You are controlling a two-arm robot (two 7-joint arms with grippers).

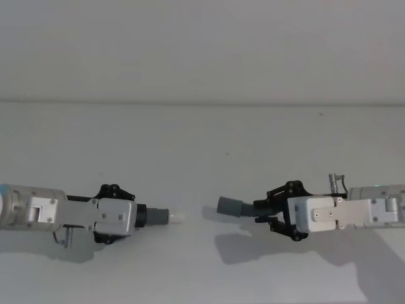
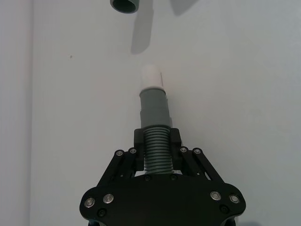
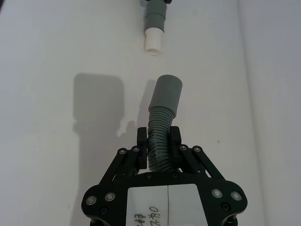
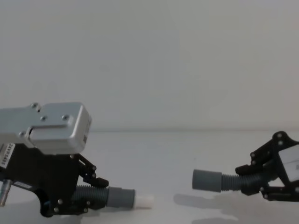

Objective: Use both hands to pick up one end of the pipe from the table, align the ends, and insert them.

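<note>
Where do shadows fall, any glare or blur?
Head view: the right gripper holding the open-cuff hose casts a soft shadow on the table toward the robot. Right wrist view: harder-edged shadows. Left wrist view: left gripper gripping white-tipped hose, sharp, no glare.

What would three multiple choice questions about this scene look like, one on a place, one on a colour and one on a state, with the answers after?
1. Which claw holds the white-tipped hose piece?
A. left claw
B. right claw
C. neither

2. What colour is the cuff of the other hose piece?
A. white
B. dark grey
C. red

3. How do the white-tipped hose piece and the cuff stand?
A. fully inserted
B. touching
C. apart, facing each other

Answers:
1 A, the left wrist view shows the left claw shut on the ribbed part of that piece.
2 B, the right wrist view shows a dark grey cuff ahead of the right claw.
3 C, the head view shows bare table between them.
</note>
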